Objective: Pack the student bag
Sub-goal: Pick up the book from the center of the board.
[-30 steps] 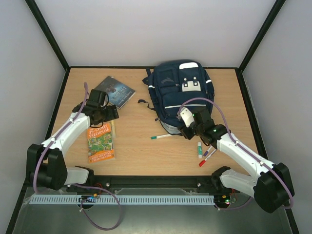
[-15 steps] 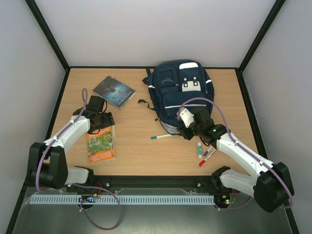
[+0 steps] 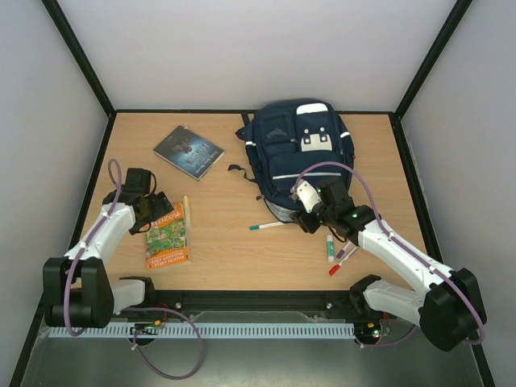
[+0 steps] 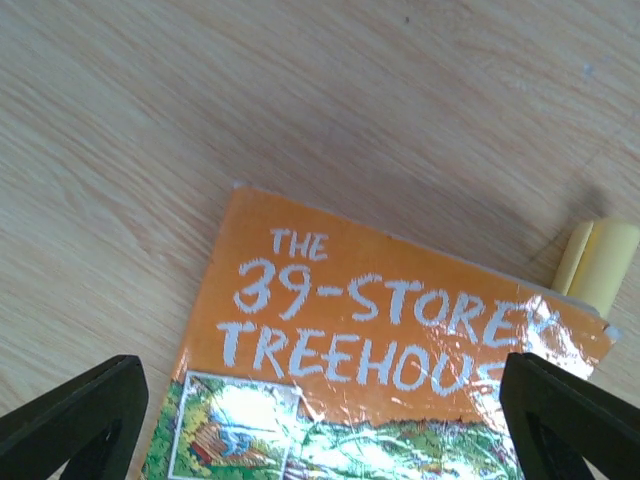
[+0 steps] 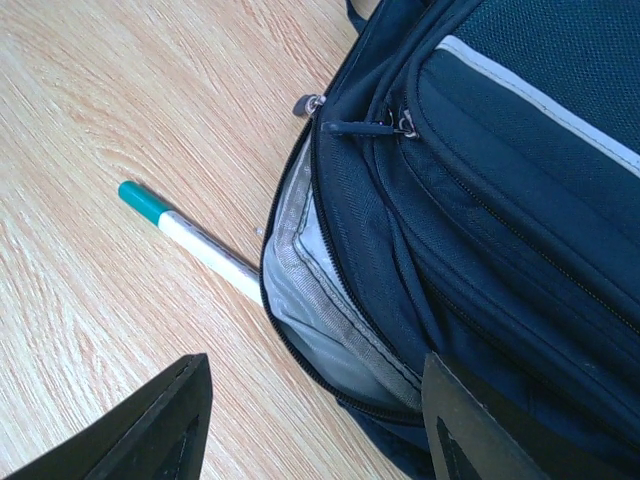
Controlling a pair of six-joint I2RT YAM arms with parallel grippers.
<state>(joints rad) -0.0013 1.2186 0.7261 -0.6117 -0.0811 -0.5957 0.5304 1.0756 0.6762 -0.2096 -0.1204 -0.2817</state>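
The student bag point(image 3: 294, 153) gapes at its near mouth beneath the open right gripper point(image 5: 310, 420). The left gripper point(image 4: 320, 405) hangs wide open over the orange book point(image 4: 400, 330); the next move is probably to pinch its edge.

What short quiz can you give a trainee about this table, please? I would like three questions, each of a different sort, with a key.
1. True or false: the left claw stands open above the orange book.
2. Which thing is the right claw nearest to? A. the orange book B. the lower end of the backpack C. a lunch box
3. How many books lie on the table?

Key: 1. True. 2. B. 3. Two: the orange book and a dark book, which lies left of the backpack.
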